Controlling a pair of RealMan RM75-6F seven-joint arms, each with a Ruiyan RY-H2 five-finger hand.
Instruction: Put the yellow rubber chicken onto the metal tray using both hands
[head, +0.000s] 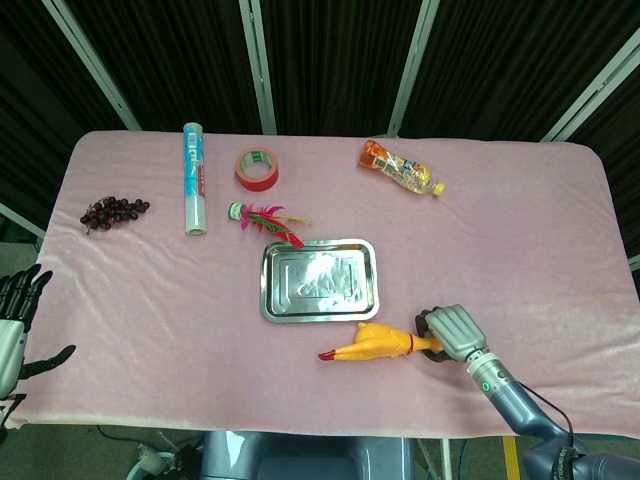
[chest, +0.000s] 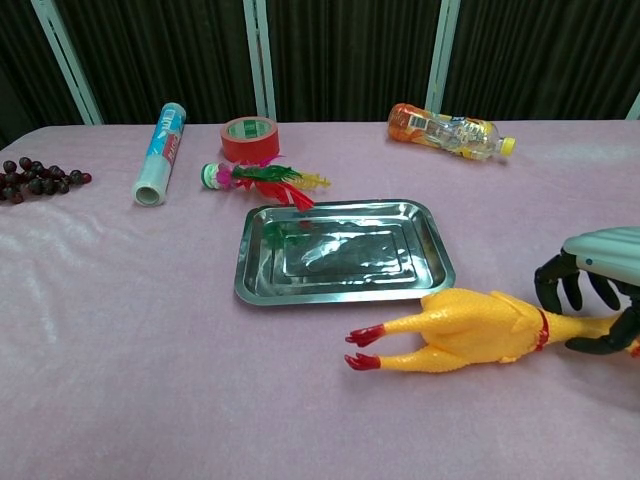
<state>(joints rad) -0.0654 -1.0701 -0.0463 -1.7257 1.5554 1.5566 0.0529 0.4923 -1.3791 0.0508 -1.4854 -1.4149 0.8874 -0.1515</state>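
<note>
The yellow rubber chicken (head: 375, 343) (chest: 465, 328) lies on the pink cloth just in front of the metal tray (head: 270, 282) (chest: 345, 250), red feet pointing left. My right hand (head: 452, 333) (chest: 595, 290) has its fingers curled around the chicken's neck and head at the right end, gripping it; the head is hidden under the hand. The tray holds nothing. Far off at the table's left front corner, my left hand (head: 15, 320) hangs with fingers spread and holds nothing; the chest view does not show it.
Behind the tray lie a feathered shuttlecock (head: 265, 217), a red tape roll (head: 257, 168), a blue-and-white roll (head: 194, 178) and an orange bottle (head: 402, 168). Dark grapes (head: 113, 211) sit at the far left.
</note>
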